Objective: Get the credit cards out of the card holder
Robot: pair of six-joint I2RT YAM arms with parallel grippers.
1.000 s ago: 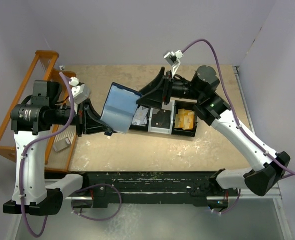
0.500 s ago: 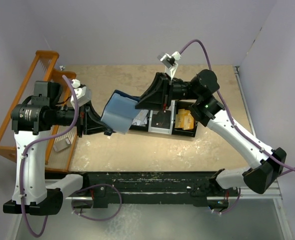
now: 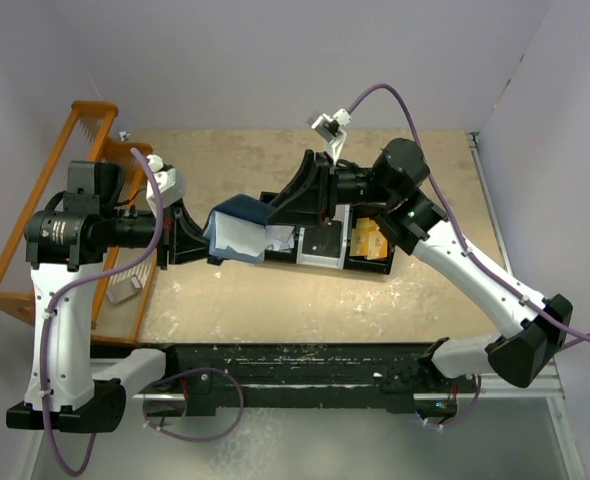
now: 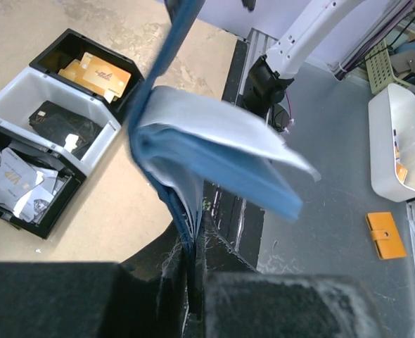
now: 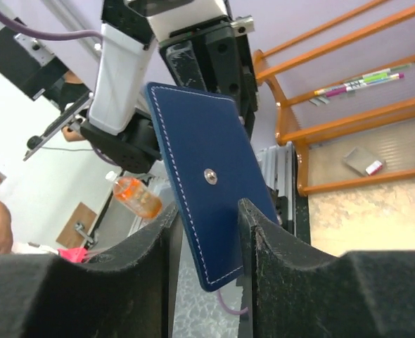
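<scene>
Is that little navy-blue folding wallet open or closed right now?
Open: the navy-blue folding wallet has its pale blue-grey inner leaves fanned apart in the left wrist view.

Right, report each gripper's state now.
Left gripper: shut on the card holder.
Right gripper: fingers apart, astride the card holder's navy flap. Whether it grips cannot be told.

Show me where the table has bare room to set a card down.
Bare table runs between the tray and the arm bases, and again between the tray and the far wall. Crowded: the middle-left, where the left gripper and right gripper meet at the card holder, beside the wooden rack.
</scene>
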